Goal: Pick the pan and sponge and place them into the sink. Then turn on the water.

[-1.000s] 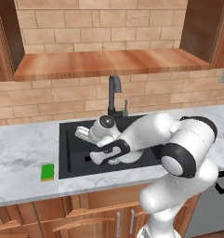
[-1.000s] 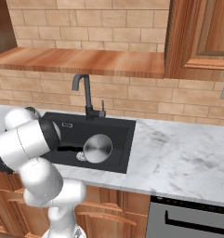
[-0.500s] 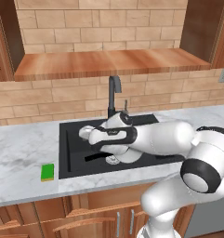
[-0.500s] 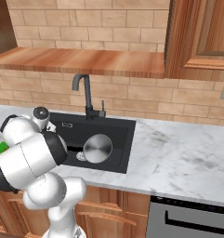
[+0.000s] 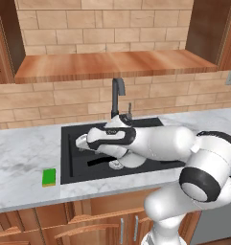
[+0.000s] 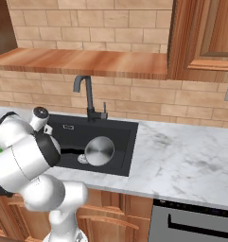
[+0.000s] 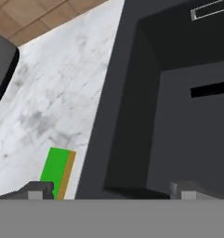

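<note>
The silver pan lies flat in the black sink, its black handle pointing left. On the marble counter just left of the sink lies the green sponge. My gripper hovers over the sink's left rim, open, with nothing between its fingertips. The sponge is close to the left fingertip. In the left base view my hand sits above the sink's left part and the arm covers most of the pan. No water runs from the faucet.
A round silver drain sits beside the pan. A wooden shelf juts out above the faucet, with a brick wall behind. The marble counter stretches wide to the right of the sink.
My arm has shifted a little left over the sink, carrying the open hand toward the sink's left rim near the sponge. Pan and sponge have not moved.
</note>
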Robot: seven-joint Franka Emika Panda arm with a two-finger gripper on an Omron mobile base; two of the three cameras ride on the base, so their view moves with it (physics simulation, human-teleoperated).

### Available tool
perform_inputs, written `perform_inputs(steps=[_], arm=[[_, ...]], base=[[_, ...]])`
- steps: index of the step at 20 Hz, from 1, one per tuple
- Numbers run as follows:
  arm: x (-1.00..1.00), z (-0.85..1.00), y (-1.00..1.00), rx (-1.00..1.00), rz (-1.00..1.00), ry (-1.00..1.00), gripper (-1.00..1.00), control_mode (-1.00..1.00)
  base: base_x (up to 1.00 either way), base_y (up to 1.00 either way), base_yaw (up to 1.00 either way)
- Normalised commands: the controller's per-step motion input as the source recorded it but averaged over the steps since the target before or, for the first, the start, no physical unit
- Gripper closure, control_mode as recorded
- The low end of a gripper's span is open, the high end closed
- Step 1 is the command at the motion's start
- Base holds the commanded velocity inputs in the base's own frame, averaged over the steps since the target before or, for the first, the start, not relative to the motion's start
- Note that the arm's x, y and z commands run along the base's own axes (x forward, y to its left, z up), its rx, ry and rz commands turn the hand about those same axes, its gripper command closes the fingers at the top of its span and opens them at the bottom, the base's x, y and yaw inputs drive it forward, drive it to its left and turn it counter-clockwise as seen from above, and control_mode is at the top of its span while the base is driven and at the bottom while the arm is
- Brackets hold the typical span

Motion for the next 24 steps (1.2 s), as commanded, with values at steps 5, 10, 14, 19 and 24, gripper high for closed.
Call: perform_inputs(steps=[5,10,14,19,24], arm=[[0.00,0.52,0.41,-0.10,0.07,0.18,-1.00,-1.00],[0.00,0.45,0.41,-0.07,0.06,0.21,-1.00,-1.00],[-0.18,0.09,0.32,-0.15,0.12,0.11,-1.00,-1.00],[-0.47,-0.38,0.29,-0.24,0.19,0.01,-1.00,-1.00],[-0.41,-0.42,0.12,-0.20,0.22,0.00,-1.00,-1.00]], base=[[0.00,0.00,0.00],[0.00,0.00,0.00],[0.00,0.00,0.00],[0.00,0.00,0.00],[0.00,0.00,0.00]])
